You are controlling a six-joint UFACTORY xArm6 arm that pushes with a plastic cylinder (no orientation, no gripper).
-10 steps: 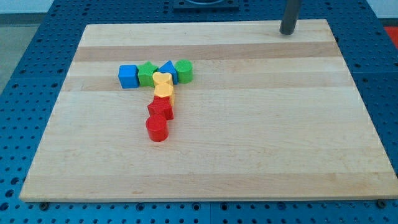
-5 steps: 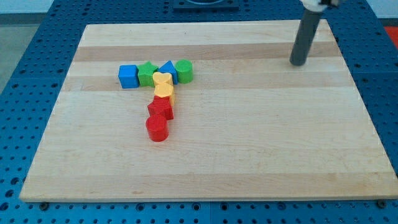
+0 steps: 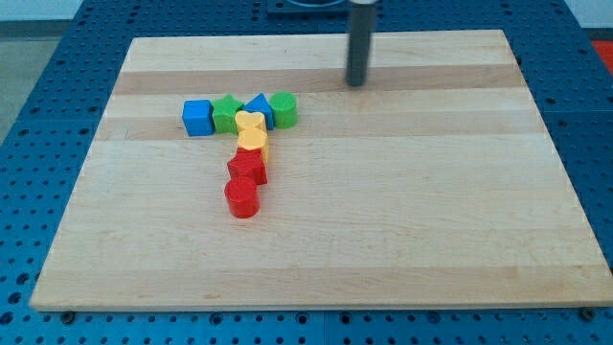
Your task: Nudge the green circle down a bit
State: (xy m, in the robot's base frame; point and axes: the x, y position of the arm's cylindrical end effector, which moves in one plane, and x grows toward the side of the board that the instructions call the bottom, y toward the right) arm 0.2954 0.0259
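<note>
Green circle (image 3: 283, 109) sits at the right end of the top row, touching the blue triangle (image 3: 259, 105); bare board lies below and to its right. Your rod carries no jaws; my tip (image 3: 356, 83) stands up-right, well apart.

A blue cube (image 3: 197, 118) sits at the left end of a row near the top left of the wooden surface (image 3: 402, 211). Next to it is a green star (image 3: 227, 114), then a blue triangle (image 3: 259, 107). A yellow block (image 3: 250, 128) touches the row from below. Under it, a red star (image 3: 247, 168) and a red circle (image 3: 242, 197) make a line going down
</note>
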